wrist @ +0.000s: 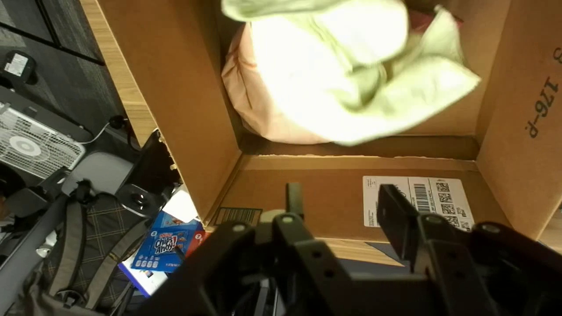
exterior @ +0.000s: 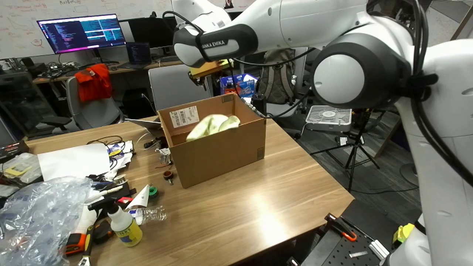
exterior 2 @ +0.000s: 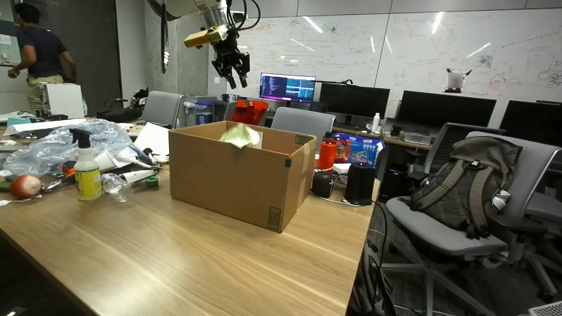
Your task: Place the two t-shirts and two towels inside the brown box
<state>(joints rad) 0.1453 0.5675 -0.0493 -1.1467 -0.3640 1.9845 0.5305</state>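
The brown box (exterior: 221, 160) stands open on the table in both exterior views (exterior 2: 228, 180); its inner wall with a white label shows in the wrist view (wrist: 325, 197). The yellow-green towel (wrist: 408, 101) is falling crumpled into the box, showing above the near rim in both exterior views (exterior: 212, 125) (exterior 2: 240, 135). The peach t-shirt (wrist: 257, 101) lies under it. A small reddish-pink patch (wrist: 421, 21) shows beside it, perhaps the pink t-shirt. The cream-white towel cannot be told apart in the overexposed area. My gripper (exterior 2: 237, 82) is open and empty above the box (wrist: 342, 204).
A spray bottle (exterior: 126, 227), plastic bottle (exterior: 151, 215), bubble wrap (exterior: 40, 218) and tools clutter the table beside the box. An orange bottle (exterior 2: 327, 152) and black speakers (exterior 2: 360, 182) stand behind it. Chairs, one with a backpack (exterior 2: 467, 188), stand around the table.
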